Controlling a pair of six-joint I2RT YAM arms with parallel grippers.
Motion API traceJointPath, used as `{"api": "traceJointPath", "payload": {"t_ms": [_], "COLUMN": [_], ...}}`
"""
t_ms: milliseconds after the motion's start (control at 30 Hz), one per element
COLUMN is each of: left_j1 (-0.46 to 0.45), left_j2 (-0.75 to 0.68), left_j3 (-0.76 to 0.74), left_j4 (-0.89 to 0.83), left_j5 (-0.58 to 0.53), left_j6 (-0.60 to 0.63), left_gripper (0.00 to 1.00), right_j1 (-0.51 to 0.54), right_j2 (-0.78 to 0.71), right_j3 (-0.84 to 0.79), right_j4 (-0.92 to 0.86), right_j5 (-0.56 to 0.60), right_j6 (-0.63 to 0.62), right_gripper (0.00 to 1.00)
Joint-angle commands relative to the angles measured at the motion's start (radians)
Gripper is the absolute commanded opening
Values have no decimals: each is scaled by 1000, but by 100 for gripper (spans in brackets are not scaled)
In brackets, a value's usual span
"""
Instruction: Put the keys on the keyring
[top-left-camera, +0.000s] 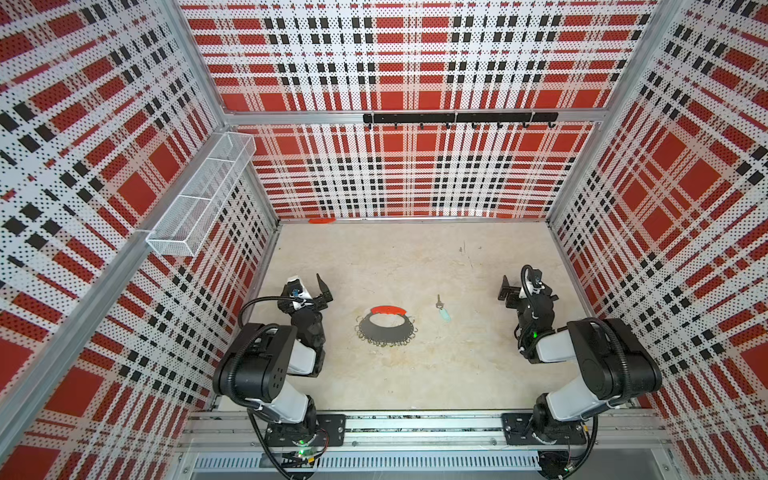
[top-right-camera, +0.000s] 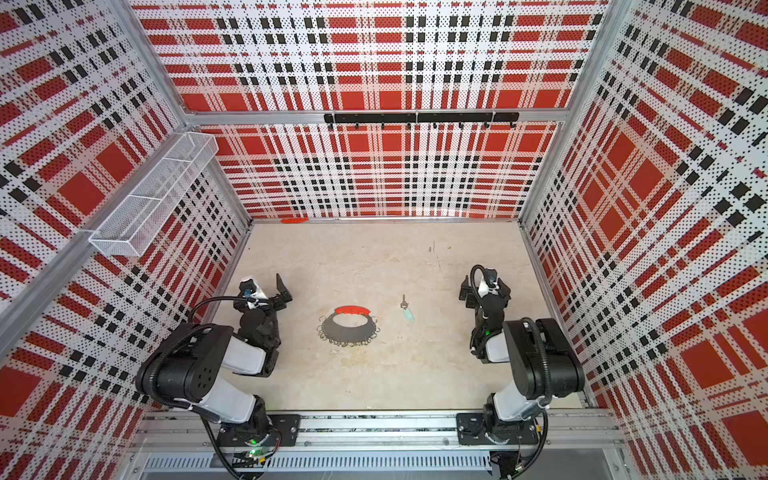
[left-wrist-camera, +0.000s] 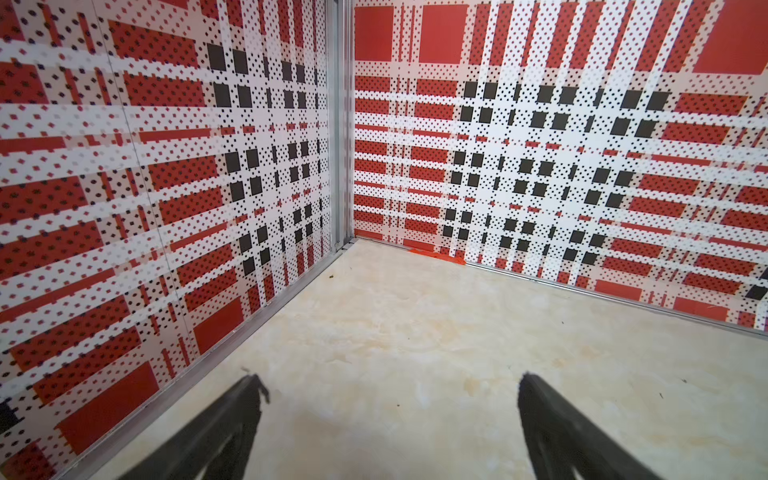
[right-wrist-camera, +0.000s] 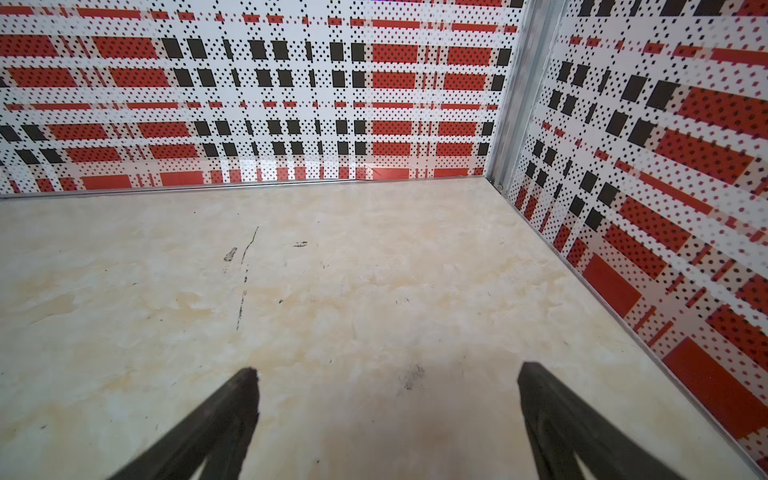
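This looks like a robot test cell in a lab. Perforated walls (top-left-camera: 415, 62) printed with red, black and white checks close a pale table (top-left-camera: 415, 374) on three sides, held by aluminium frame bars (top-left-camera: 291, 118). A left robot arm (top-left-camera: 266, 365) and a right robot arm (top-left-camera: 602, 361) are bolted to a metal rail (top-left-camera: 415, 426) at the front. A wire basket (top-left-camera: 199, 195) and a hook bar (top-left-camera: 457, 117) hang on the walls.

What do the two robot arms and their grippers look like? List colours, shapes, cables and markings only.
Both the left arm and right arm have bulky black joint housings, grey-white link shells and a ribbed black cable hose outside. A small green light glows on each. The left gripper and right gripper are matte black, with tapered fingers showing triangular cut-outs.
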Motion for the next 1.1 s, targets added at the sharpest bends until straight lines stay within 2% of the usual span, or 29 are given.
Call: {"api": "traceJointPath", "payload": {"t_ms": [0, 267, 433, 1067], "left_j1": [5, 6, 60, 54], "left_j2": [7, 7, -2, -3], "left_j3": [6, 6, 23, 26], "left_j4": [13, 12, -40, -46], "left_j5": [5, 5, 118, 121], "left_j6": [2, 3, -34, -23], "left_gripper": [98, 98, 98, 98], "right_j1": [-7, -6, -7, -7], "right_j2": [-3, -2, -3, -4], "right_j3": [3, 4, 3, 4], "right_j4": [18, 17, 17, 15], "right_j5": [-1, -2, -2, -14], "right_j6": [-4, -4, -5, -16], "right_gripper": [100, 100, 100, 100]}}
